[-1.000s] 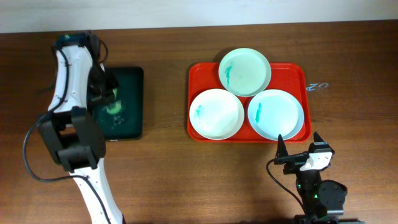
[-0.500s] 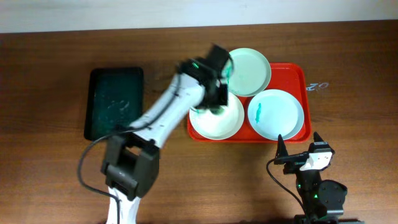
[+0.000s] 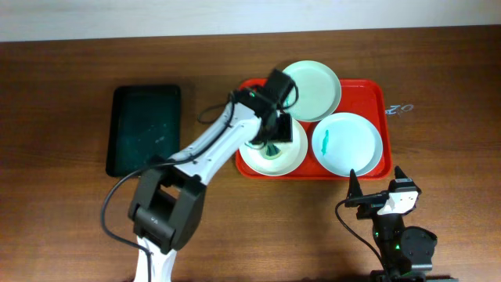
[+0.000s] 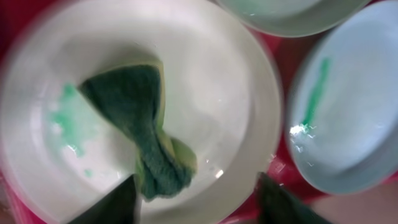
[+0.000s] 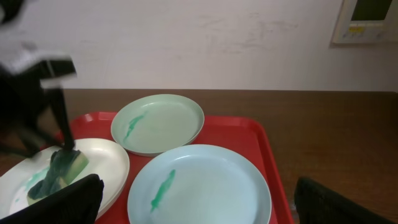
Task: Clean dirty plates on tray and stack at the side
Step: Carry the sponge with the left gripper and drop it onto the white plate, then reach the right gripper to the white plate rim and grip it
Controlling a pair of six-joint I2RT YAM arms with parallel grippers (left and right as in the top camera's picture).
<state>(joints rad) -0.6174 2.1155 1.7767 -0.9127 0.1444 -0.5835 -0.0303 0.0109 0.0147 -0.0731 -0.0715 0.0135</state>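
Reaching left arm (image 3: 211,145) across tray (image 3: 384,129), sponge (image 4: 149,137) on plate (image 4: 236,106).

Brown wood-grain worktop (image 3: 63,235) spans the overhead view, its surface even, with a small pale scrawl (image 3: 401,109) toward one end. Behind it stands a plain off-white wall (image 5: 186,43), faintly scuffed. A pale wall-mounted panel (image 5: 370,18) sits high on the wall, partly cut off. Lighting is even and diffuse, with soft shadows.

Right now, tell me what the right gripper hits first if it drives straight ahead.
Hard to say: the near plate on the tray is dead ahead of the right gripper, but height is unclear, so it might pass over and go on to the wall at the back.
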